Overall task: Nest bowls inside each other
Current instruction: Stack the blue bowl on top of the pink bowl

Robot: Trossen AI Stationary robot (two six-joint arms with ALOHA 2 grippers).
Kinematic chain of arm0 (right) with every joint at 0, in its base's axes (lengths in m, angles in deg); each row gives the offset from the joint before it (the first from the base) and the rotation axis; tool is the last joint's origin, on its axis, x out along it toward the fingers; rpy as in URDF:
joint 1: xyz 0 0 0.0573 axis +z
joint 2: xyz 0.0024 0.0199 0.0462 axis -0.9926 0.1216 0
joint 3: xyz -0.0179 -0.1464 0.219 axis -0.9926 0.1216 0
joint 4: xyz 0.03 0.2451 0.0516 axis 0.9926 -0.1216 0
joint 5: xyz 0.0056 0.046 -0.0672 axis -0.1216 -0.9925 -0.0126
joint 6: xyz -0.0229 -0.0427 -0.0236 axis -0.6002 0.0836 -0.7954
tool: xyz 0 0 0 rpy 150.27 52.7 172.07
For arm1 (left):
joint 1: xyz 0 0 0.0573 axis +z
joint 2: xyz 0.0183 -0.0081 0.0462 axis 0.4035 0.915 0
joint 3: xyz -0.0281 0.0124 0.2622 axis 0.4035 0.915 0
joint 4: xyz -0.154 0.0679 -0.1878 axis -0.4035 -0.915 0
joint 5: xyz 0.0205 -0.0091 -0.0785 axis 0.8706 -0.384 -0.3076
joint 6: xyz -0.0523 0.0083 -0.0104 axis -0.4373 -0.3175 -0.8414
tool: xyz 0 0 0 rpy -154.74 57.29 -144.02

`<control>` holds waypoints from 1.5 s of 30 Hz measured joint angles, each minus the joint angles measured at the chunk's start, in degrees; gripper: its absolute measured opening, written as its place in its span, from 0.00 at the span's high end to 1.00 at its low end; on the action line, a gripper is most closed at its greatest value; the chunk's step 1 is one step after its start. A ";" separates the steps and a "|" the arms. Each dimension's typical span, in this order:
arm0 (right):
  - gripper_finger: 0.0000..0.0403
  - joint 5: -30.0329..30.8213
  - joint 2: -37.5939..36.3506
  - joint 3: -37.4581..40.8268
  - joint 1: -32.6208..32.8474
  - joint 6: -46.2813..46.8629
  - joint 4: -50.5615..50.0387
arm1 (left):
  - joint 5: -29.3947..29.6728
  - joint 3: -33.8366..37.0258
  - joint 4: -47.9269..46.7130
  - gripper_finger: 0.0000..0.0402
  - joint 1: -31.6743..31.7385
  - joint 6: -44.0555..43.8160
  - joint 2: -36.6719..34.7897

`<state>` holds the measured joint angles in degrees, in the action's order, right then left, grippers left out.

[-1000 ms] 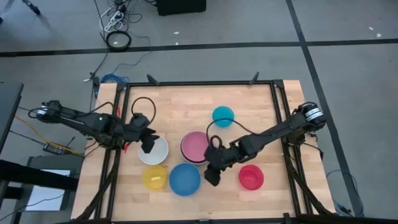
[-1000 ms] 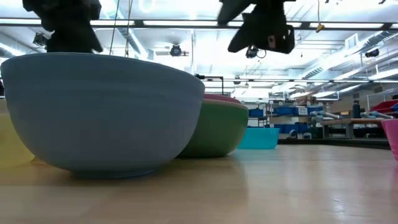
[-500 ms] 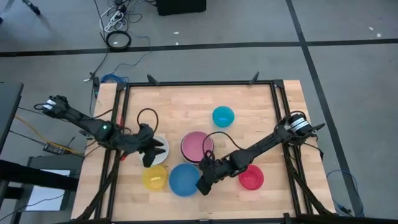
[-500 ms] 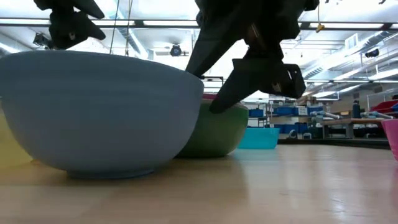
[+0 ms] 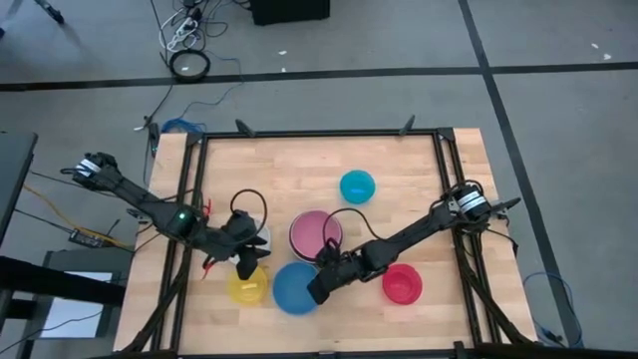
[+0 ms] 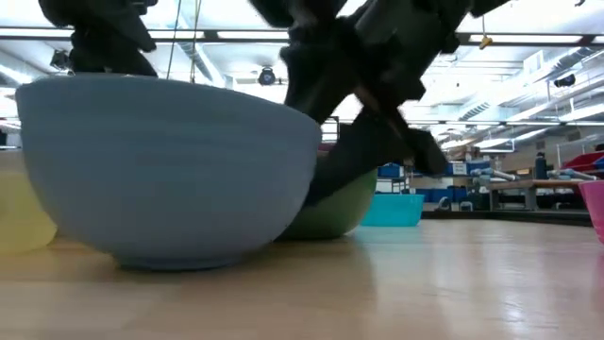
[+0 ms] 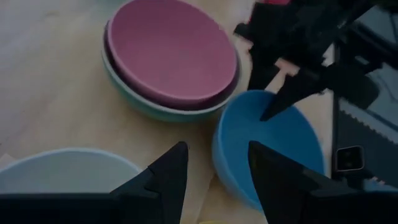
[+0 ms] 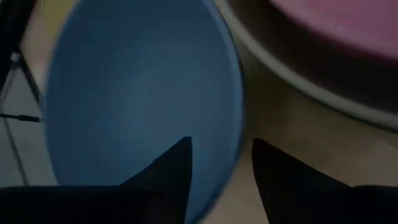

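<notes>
right hand [image 5: 317, 289] straddles the blue bowl's [image 5: 295, 287] right rim on the near tabletop [image 5: 399, 160], fingers parted, gripping nothing yet, apparently to lift it. left hand [image 5: 246, 261] hovers part open and empty near the white bowl. farther, pink bowl [image 5: 311, 232] sits nested in green.

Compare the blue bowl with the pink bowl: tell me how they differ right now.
The blue bowl sits alone on the table, while the pink bowl is nested inside a green bowl. The right gripper straddles the blue bowl's rim, one finger inside and one outside; nothing touches the pink bowl. The blue bowl is nearer the yellow bowl; the pink bowl is nearer the cyan one. Both are round, plain, upright and empty.
</notes>
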<state>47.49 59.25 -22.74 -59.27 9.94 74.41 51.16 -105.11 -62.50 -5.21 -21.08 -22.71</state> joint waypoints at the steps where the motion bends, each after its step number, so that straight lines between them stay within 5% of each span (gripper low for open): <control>1: 0.66 -0.17 0.10 0.01 0.00 -0.22 -0.29 | -0.02 -0.01 0.77 0.56 -0.02 0.15 0.19; 7: 0.96 -1.13 -0.90 0.00 0.30 -5.28 -0.29 | 0.05 -0.02 1.40 0.56 0.06 1.68 0.20; 12: 0.99 -1.60 -4.92 0.02 0.76 -7.76 -0.59 | 0.34 -0.04 1.99 0.56 0.08 2.85 0.02; 18: 1.00 5.78 -14.15 -0.09 0.18 -12.84 -9.19 | 0.63 -0.04 5.13 0.56 0.11 4.23 0.02; 27: 1.00 10.02 -18.90 0.02 -12.69 -23.98 -23.65 | 0.58 -0.04 21.78 0.56 0.11 12.65 0.02; 31: 0.98 6.19 -17.80 0.02 -17.38 -29.20 -22.71 | 0.60 -0.07 23.91 0.56 0.13 14.71 -0.03; 38: 0.80 3.38 -18.02 0.00 -19.44 -33.83 -21.35 | 4.93 -0.04 21.80 0.56 0.13 15.59 -1.24; 45: 0.66 3.31 -18.38 0.00 -20.22 -35.85 -23.50 | 9.96 -0.05 12.81 0.56 0.93 14.30 -4.55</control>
<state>50.80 40.87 -22.74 -79.49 -25.90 50.90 61.11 -105.15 -49.69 -4.28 -6.79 -27.26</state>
